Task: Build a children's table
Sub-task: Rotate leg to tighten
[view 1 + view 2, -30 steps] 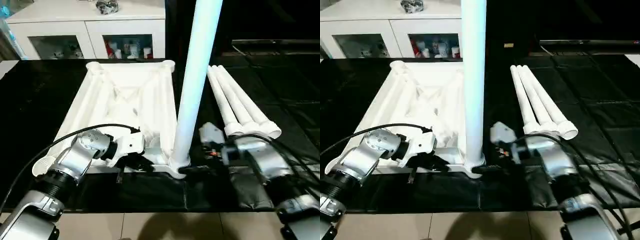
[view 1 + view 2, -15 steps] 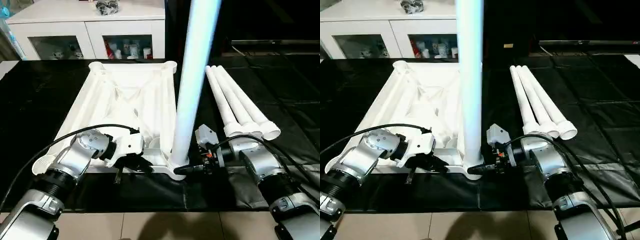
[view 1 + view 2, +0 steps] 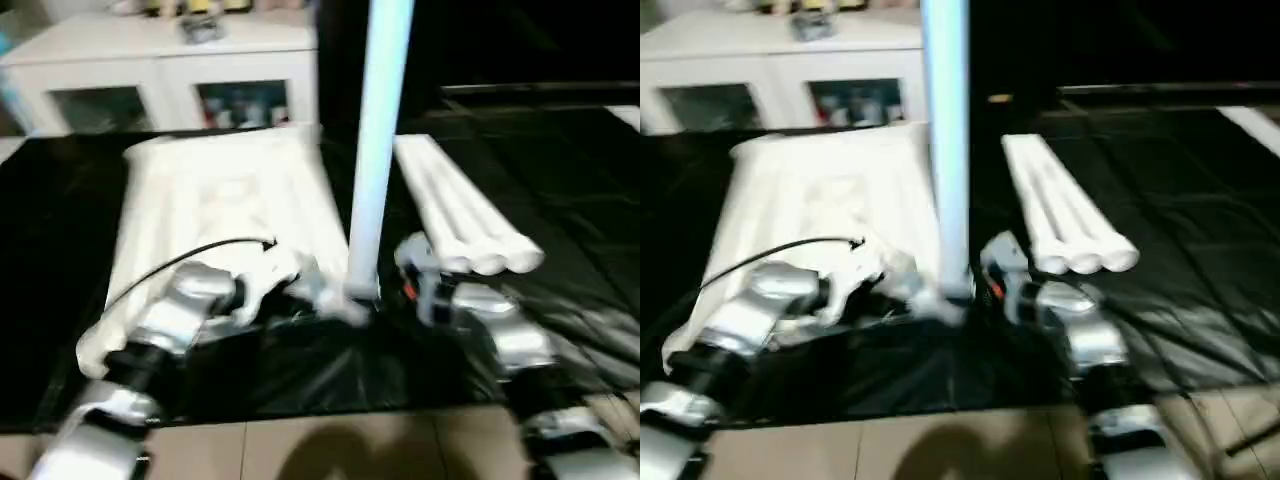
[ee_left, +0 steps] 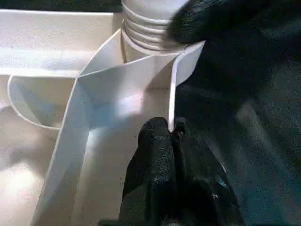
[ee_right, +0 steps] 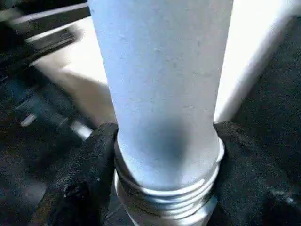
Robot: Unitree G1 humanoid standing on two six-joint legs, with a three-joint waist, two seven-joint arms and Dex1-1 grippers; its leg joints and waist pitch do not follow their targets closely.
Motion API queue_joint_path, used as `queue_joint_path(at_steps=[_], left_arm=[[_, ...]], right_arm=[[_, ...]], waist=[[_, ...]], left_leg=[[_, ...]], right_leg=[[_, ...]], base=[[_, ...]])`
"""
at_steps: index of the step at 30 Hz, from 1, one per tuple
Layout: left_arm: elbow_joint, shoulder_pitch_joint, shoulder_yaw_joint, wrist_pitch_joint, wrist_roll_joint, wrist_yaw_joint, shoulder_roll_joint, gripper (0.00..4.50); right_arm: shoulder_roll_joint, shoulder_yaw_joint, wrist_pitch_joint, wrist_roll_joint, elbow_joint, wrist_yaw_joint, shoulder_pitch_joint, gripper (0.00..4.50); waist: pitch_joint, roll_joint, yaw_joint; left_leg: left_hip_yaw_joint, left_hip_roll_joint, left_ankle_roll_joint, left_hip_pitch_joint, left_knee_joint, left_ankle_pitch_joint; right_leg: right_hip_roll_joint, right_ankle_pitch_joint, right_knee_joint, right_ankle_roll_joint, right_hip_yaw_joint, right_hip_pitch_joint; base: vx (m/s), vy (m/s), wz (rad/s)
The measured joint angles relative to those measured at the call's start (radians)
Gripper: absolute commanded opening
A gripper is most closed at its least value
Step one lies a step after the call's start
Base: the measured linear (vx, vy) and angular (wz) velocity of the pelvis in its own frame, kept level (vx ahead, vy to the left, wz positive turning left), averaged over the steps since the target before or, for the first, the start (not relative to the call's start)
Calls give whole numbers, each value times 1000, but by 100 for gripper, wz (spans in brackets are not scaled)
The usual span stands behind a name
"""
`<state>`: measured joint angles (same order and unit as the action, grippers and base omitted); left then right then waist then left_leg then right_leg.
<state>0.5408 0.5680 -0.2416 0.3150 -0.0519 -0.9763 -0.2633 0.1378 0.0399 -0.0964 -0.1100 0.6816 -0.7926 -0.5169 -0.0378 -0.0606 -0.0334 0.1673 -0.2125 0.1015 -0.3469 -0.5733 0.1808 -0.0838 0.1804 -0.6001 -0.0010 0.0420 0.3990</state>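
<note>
One leg point(image 3: 377, 150) stands upright in the near right corner socket of the upturned table top point(image 3: 215, 200), which lies ribs-up on the black tabletop point(image 3: 60, 230); three more legs point(image 3: 462, 215) lie side by side to its right, well apart from the top. In the head views the right hand point(image 3: 400, 290) sits at the base of the standing leg and the left hand point(image 3: 300, 285) at the near edge of the top, just beside that corner.

From the left wrist, the left hand point(image 4: 171, 141) is clenched, its fingertips pinching or pressing a thin rib of the top close to the threaded foot of the leg; I cannot tell which.

From the right wrist, the right hand's fingers point(image 5: 84, 183) wrap both sides of the leg just above its threaded collar point(image 5: 164, 200), grasping it.

My worry: if the leg tilts, the thread could cross or jam. A slipping left hand would let the top spin.
</note>
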Motion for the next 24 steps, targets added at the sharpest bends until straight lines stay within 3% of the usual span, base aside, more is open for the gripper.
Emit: queue_joint_path(at_steps=[4, 7, 9, 13, 18, 24], left_arm=[[-4, 21, 47, 111, -11, 174, 97, 0], [-19, 22, 56, 145, -13, 236, 132, 0], [-27, 22, 51, 148, -17, 239, 133, 0], [-41, 21, 46, 149, -22, 238, 130, 0], [-57, 20, 38, 139, -20, 218, 111, 0], [-57, 14, 12, 47, -8, 100, 30, 0]], right_arm=[[-70, -33, 0, 34, 68, 243, -60, 273], [-90, -41, 1, 44, 89, 318, -81, 273], [-92, -45, 4, 44, 88, 321, -81, 328], [-106, -58, 19, 41, 87, 322, -81, 378], [-106, -59, 45, 32, 81, 296, -77, 416], [-13, -25, 84, 17, 24, 84, -25, 440]], waist=[[0, 0, 6], [0, 2, 5], [-1, 2, 5], [0, 1, 4], [0, 1, 3], [0, 1, -4]], left_leg=[[-2, 5, 0, -2, 1, 0], [-2, 6, -1, -4, 1, 0], [-1, 6, -1, -4, 1, 0], [-1, 5, -1, -4, 1, 0], [-1, 5, -1, -5, 5, 0], [-2, 4, -7, -17, 5, 0]], right_leg=[[-5, 0, 5, 0, 4, 3], [-7, 0, 8, 0, 5, 3], [-7, 0, 8, 0, 4, 3], [-7, -3, 6, -1, 4, 4], [-7, -9, 6, -2, 6, 5], [-7, -7, 6, 1, 10, 14]], base=[[0, 0, 0], [0, 0, 0], [0, 0, 0], [0, 0, 0], [0, 0, 0], [0, 0, 0]])
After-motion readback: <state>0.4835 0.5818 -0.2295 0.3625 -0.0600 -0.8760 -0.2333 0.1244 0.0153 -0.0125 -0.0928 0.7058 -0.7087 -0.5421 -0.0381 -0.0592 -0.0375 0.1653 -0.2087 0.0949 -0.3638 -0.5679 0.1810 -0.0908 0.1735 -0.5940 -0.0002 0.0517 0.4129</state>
